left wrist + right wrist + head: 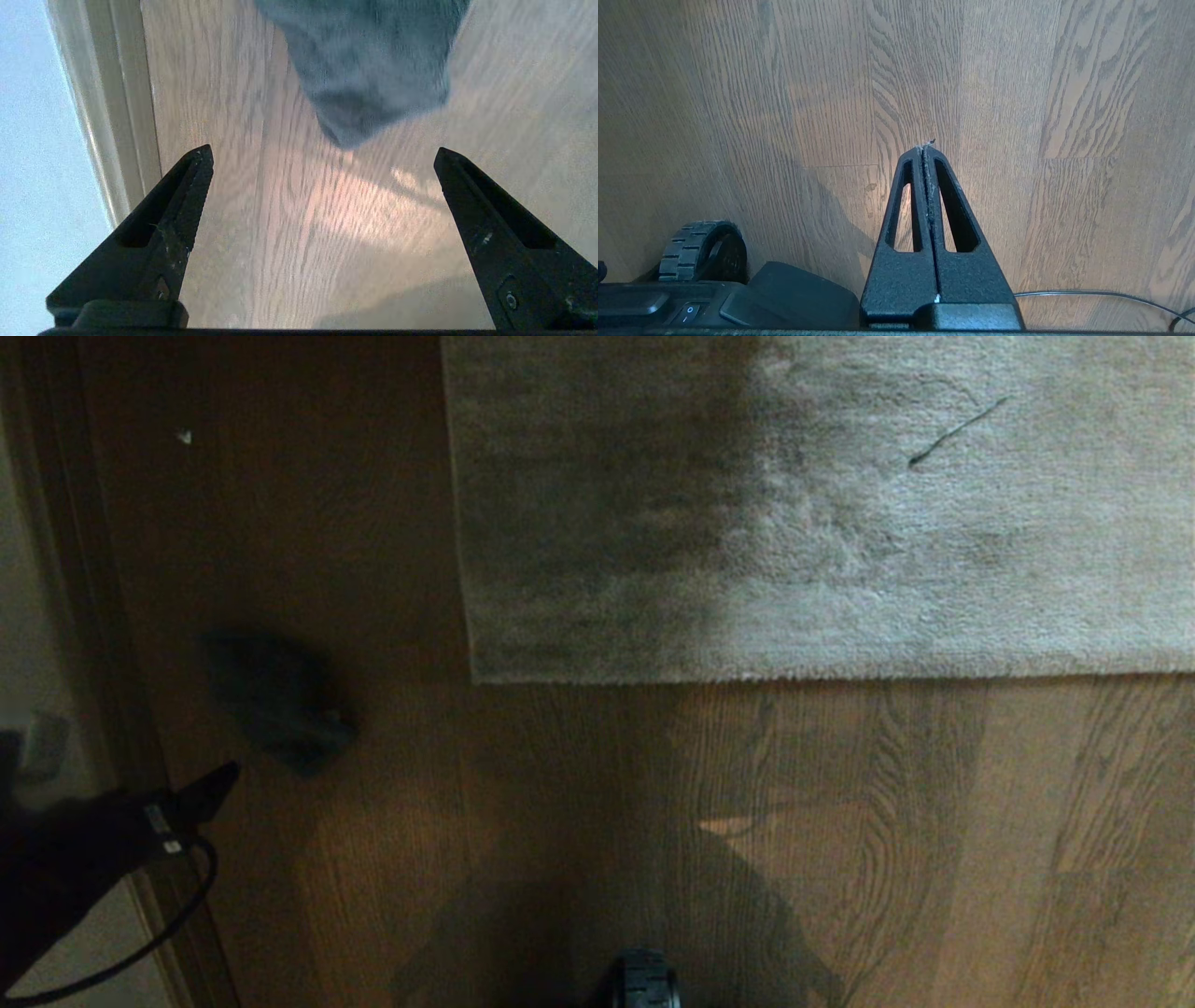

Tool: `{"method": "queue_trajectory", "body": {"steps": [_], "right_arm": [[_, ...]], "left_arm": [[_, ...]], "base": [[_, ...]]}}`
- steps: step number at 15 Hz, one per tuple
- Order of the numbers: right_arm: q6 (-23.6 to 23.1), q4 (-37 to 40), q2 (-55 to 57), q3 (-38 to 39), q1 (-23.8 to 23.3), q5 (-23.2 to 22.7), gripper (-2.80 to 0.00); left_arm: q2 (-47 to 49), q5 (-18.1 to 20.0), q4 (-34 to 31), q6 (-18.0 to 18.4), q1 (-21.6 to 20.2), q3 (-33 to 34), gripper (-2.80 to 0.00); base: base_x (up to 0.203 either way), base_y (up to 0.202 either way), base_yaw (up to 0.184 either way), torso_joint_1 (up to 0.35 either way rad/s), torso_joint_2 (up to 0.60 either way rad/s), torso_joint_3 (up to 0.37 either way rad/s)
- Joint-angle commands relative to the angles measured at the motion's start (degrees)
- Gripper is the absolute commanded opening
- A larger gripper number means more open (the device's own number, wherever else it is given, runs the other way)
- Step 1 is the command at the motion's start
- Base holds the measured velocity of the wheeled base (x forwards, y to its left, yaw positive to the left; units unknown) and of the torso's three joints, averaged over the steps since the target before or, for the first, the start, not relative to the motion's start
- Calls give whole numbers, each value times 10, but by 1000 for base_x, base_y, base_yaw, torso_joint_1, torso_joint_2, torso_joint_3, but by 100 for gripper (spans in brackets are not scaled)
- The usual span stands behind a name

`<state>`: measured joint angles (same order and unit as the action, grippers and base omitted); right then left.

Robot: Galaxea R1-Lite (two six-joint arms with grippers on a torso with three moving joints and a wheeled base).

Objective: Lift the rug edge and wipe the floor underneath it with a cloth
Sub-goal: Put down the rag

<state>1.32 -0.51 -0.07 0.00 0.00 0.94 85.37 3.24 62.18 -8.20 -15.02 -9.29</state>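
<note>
While the left pincer (323, 156) hangs low over the floor (840, 821) at the robot's left, its two black fingers (177, 205) stand spread wide with nothing between them, released. The cloth (278, 700), a small dark grey plush heap, lies on the boards just ahead of that pincer and apart from it; in the left wrist view it sits beyond the fingertips, not touching them. The rug edge (794, 678) lies flat on the floor, its straight border running across the head view and its square corner (476, 678) near the cloth but separated from it by bare boards. A thin dark strand (957, 432) lies on the rug's pile. Along the left of the floor runs a pale baseboard (112, 116). The right pincer (928, 148) points at bare boards with its fingers pressed tightly together, clenched on nothing, beside a ribbed black wheel (693, 252) of the base and a thin cable (1101, 295). No writing can be read anywhere; a small pale label on the left arm is illegible.
</note>
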Motion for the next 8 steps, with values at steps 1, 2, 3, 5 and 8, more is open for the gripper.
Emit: {"method": "queue_trajectory", "body": {"steps": [1,2,3,5,8], "right_arm": [[0,0,1,0,0,-1,-280],[0,0,1,0,0,0,-280],[0,0,1,0,0,0,-280],[0,0,1,0,0,0,-280],[0,0,1,0,0,0,-280]], "left_arm": [[-25,0,4,-1,0,20,0],[-34,1,4,-1,1,30,0],[-45,1,3,-1,2,41,0],[-59,1,3,-1,2,62,0],[-79,1,3,-1,3,88,0]], "base": [[0,0,0,0,0,0],[0,0,0,0,0,0],[0,0,0,0,0,0],[0,0,0,0,0,0],[0,0,0,0,0,0]]}}
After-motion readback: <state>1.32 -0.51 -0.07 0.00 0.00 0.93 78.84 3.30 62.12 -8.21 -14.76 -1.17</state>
